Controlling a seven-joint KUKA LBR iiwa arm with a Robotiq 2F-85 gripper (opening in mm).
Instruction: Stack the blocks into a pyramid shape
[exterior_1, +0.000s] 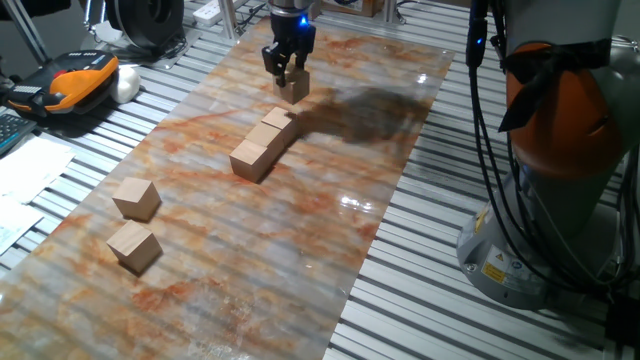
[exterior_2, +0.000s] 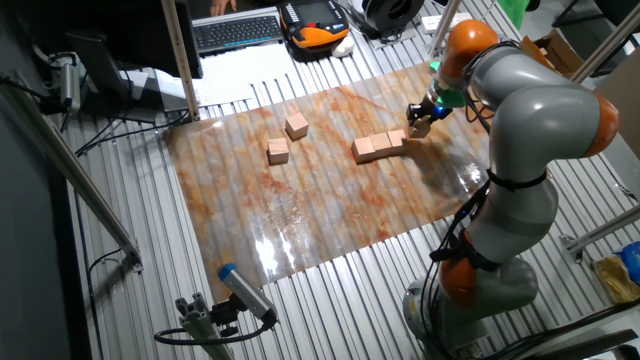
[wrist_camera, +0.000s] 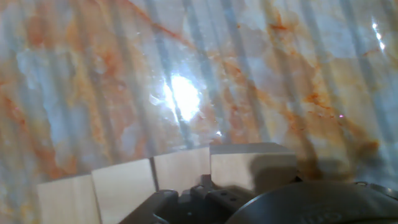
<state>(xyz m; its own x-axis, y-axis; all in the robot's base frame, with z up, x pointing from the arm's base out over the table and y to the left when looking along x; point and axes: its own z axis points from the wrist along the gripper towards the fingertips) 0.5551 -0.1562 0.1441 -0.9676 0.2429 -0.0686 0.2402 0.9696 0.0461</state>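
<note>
No legible writing; yellow warning label (exterior_1: 493, 268) on the robot base, unreadable | gripper (exterior_1: 287, 68) pinching a wooden cube (exterior_1: 294, 88) just above the far end of a three-cube row (exterior_1: 260, 145) | two loose cubes (exterior_1: 134, 197) (exterior_1: 133, 246) near-left on marble-patterned mat (exterior_1: 300, 260) | surroundings: keyboard (exterior_2: 238, 30), orange-black pendant (exterior_1: 82, 80) far left.
</note>
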